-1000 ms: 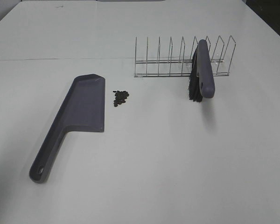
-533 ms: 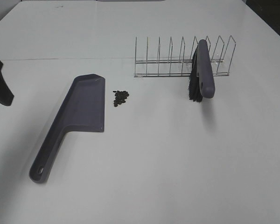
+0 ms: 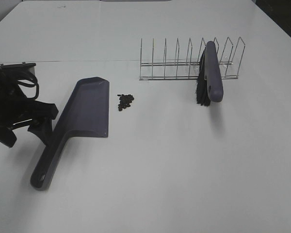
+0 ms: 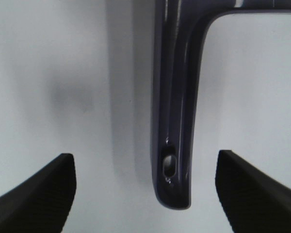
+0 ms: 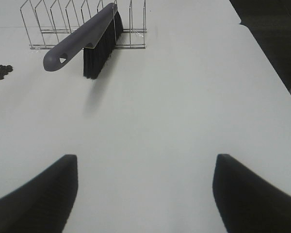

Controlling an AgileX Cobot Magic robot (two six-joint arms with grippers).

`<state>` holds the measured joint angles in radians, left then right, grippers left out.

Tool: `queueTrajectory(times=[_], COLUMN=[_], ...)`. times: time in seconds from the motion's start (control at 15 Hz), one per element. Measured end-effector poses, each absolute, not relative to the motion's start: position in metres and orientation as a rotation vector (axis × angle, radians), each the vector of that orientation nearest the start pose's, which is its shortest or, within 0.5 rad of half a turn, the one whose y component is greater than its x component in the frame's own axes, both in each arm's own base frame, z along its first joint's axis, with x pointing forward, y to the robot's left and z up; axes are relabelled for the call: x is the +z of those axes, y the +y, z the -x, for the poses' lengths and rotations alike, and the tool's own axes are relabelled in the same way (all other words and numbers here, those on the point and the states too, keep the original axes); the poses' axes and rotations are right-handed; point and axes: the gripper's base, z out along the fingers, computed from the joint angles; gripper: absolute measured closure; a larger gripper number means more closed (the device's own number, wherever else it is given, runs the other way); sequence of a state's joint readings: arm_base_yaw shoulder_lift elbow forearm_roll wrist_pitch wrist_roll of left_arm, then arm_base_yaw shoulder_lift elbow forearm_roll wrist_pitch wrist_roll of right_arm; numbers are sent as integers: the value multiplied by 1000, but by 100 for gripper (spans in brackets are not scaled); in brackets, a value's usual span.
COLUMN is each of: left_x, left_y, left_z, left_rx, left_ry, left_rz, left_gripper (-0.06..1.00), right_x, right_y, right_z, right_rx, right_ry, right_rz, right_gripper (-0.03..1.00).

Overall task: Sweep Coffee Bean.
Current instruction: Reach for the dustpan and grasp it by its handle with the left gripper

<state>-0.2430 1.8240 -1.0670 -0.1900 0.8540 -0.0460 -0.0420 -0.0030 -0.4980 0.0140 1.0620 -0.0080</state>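
The coffee beans (image 3: 125, 101) lie in a small dark cluster on the white table, just right of the purple-grey dustpan (image 3: 85, 109). The beans also show at the edge of the right wrist view (image 5: 0, 72). My left gripper (image 3: 26, 135) is open and hovers by the dustpan's handle. In the left wrist view the handle (image 4: 177, 121) runs between the spread fingers of the left gripper (image 4: 144, 156). The brush (image 3: 211, 73) leans in the wire rack (image 3: 184, 63), bristles down. My right gripper (image 5: 145, 160) is open, empty, and some way from the brush (image 5: 87, 39).
The wire rack (image 5: 48, 19) stands at the back of the table, right of the middle. The table's right edge (image 5: 262, 53) drops to a dark floor. A seam (image 3: 87, 60) crosses the table behind the dustpan.
My left arm has come into the exterior high view from the left and now sits by the dustpan's handle. The dustpan, beans and brush have not moved.
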Motion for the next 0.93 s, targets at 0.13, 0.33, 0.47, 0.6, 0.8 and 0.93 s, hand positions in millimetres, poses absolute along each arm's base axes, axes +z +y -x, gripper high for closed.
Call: queueTrajectory(times=[0.13, 0.33, 0.47, 0.6, 0.8, 0.93], left_x=[152, 140, 132, 124, 105, 98], left_y=[-102, -106, -107, -108, -109, -109], left_z=[-313, -319, -324, -328, -334, -334], left_rx=[-235, -225, -214, -209, -191, -180], left_ry=[3100, 3126, 3143, 3159, 3198, 3217], left_rz=[-94, -64, -65, -64, -63, -67], left_gripper=[20, 20, 20, 20, 22, 22], right_x=[277, 277, 277, 277, 277, 277], right_y=[1, 1, 1, 1, 1, 1], right_z=[5, 5, 5, 5, 5, 5], right_rx=[-14, -14, -14, -14, -14, -14], right_ry=[2044, 2044, 2044, 2044, 2044, 2044], right_rz=[-34, -34, -34, -34, -34, -34], right_gripper=[29, 29, 29, 29, 29, 29])
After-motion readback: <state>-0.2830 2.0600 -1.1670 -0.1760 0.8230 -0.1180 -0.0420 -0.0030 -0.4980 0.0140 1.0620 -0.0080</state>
